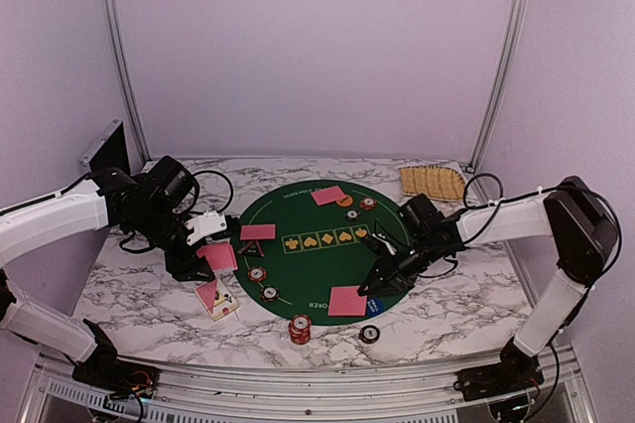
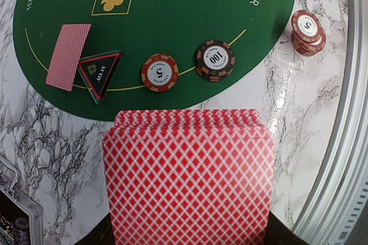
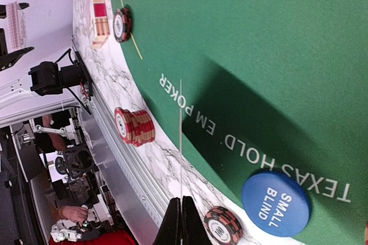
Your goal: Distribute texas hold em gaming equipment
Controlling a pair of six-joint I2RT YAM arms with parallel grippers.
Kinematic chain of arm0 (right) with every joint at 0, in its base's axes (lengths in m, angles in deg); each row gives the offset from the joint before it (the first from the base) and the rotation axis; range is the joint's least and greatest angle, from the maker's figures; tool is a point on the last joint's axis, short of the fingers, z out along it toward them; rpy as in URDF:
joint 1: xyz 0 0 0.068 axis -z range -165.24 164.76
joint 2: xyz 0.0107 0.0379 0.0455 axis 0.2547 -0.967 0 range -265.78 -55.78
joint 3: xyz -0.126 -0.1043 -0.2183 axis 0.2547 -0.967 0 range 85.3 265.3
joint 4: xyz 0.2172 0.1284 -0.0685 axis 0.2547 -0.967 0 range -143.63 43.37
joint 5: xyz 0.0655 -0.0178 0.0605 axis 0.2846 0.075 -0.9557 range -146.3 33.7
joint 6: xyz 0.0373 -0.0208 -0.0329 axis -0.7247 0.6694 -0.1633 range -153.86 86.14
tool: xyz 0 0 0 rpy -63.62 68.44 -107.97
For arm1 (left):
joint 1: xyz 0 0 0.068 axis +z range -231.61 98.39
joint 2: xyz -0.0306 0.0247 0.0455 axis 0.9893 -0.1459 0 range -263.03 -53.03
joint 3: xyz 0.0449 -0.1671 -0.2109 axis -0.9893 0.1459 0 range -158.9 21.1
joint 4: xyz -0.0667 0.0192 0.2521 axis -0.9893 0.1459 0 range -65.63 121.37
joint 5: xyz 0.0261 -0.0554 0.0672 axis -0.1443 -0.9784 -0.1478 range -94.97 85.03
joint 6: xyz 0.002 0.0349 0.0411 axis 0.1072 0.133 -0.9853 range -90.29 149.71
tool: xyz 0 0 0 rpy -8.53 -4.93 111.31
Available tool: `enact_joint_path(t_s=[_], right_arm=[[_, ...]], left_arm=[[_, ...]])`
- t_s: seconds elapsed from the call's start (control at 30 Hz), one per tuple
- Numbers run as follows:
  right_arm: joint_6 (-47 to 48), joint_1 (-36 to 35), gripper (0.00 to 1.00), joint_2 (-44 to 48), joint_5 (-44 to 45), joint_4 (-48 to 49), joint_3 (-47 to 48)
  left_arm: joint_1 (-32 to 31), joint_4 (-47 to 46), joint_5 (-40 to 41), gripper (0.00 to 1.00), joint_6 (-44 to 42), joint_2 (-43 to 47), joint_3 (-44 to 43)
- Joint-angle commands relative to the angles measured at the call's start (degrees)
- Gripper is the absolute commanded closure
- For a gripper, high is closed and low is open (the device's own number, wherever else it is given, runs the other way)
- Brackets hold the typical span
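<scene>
My left gripper (image 1: 211, 254) hangs over the mat's left edge, shut on a fanned deck of red-backed playing cards (image 2: 187, 182) that hides its fingers. Beyond the deck lie a single card (image 2: 68, 56), a black triangular marker (image 2: 100, 73), a "5" chip (image 2: 159, 73) and a "100" chip (image 2: 215, 60). My right gripper (image 3: 182, 202) is shut on one playing card (image 3: 180, 136), seen edge-on; from above that card (image 1: 347, 301) hovers at the mat's near edge. A blue "small blind" disc (image 3: 276, 203) and a dark chip (image 3: 222, 225) sit beside the fingers. A red chip stack (image 3: 133, 125) stands on the marble.
The round green mat (image 1: 308, 264) carries more cards (image 1: 327, 195) (image 1: 258, 232), an orange disc (image 1: 344, 202) and chips (image 1: 367, 204). A card box (image 1: 220, 304) lies left of the mat. The tan woven tray (image 1: 432, 182) sits back right, the black-and-silver case (image 1: 104, 150) back left.
</scene>
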Motion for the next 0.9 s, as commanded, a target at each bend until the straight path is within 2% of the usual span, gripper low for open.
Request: enact_joint_path(t_s=[0.0, 0.13, 0.23, 0.47, 0.63, 0.77, 0.87], right_arm=[[4.11, 0.65, 0.99, -3.08, 4.23, -5.30, 4.00], [5.04, 0.65, 0.92, -4.91, 8.30, -7.37, 7.49], [5.42, 0.66, 0.81, -6.15, 10.58, -8.64, 9.94], [7.40, 0.57, 0.49, -6.58, 16.00, -13.17, 13.22], [7.57, 0.55, 0.36, -3.83, 22.49, -16.54, 15.71], [4.11, -0.08, 0.24, -0.63, 24.11, -14.22, 18.11], [-0.12, -2.48, 0.16, 0.88, 22.17, -9.47, 19.32]], left_arm=[[0.13, 0.23, -0.85, 1.00, 0.32, 0.36, -1.57], [0.13, 0.36, -0.68, 1.00, 0.32, 0.58, -1.50], [0.13, 0.36, -0.75, 1.00, 0.23, 0.61, -1.40], [0.13, 0.36, -0.52, 1.00, -0.02, 0.87, -1.01], [0.13, 0.36, -0.82, 1.00, -0.21, 0.75, -0.78], [0.13, 0.36, -1.05, 1.00, -0.12, 0.49, -1.08], [0.13, 0.36, -1.01, 1.00, 0.11, 0.43, -1.22]])
